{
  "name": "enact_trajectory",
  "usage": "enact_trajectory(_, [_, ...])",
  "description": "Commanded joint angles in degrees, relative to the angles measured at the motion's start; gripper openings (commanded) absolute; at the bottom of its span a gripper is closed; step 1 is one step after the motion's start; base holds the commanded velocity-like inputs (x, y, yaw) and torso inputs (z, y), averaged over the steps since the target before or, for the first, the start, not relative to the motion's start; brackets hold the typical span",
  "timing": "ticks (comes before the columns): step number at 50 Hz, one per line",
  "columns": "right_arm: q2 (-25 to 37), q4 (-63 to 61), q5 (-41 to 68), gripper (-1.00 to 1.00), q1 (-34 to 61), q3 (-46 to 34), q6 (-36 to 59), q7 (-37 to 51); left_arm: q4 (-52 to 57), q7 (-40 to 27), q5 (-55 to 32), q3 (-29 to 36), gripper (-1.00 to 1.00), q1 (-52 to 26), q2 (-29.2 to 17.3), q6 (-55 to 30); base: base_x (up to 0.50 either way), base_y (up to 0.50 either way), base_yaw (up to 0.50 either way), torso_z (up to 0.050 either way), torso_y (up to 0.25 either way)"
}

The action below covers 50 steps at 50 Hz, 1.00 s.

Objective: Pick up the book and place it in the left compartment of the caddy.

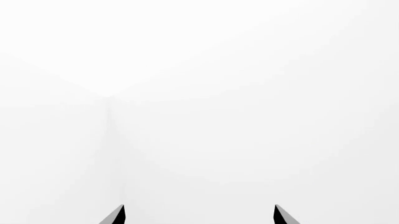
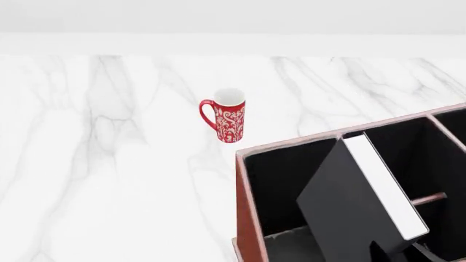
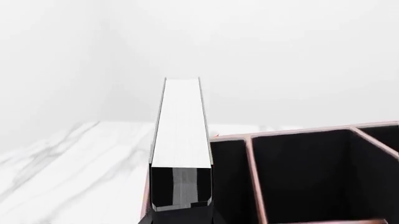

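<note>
Gripped at its near end by the right gripper (image 3: 181, 215), the book (image 2: 350, 202) is hanging tilted over the left compartment (image 2: 280, 185) of the caddy (image 2: 246, 218), page edges up, apparently so it can slide in on its long edge. Left gripper (image 1: 199, 215) is idling with fingertips wide apart on nothing, while the red mug (image 2: 228, 121) is sitting well apart toward the table's (image 2: 109, 164) far edge.
</note>
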Motion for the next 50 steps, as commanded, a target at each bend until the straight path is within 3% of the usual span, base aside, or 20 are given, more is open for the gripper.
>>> enact_trajectory(1, [-2.4, 1.2, -1.9, -1.00, 8.9, 2.3, 1.3, 0.6, 0.0, 0.1, 0.1, 0.2, 1.00, -0.2, 0.0, -0.2, 0.00, 0.00, 0.00, 0.000, 0.000])
enact_trajectory(50, [-5.7, 5.0, -0.5, -1.00, 8.4, 1.9, 8.8, 1.0, 0.0, 0.1, 0.6, 0.5, 1.00, -0.2, 0.0, -0.4, 0.00, 0.00, 0.00, 0.000, 0.001])
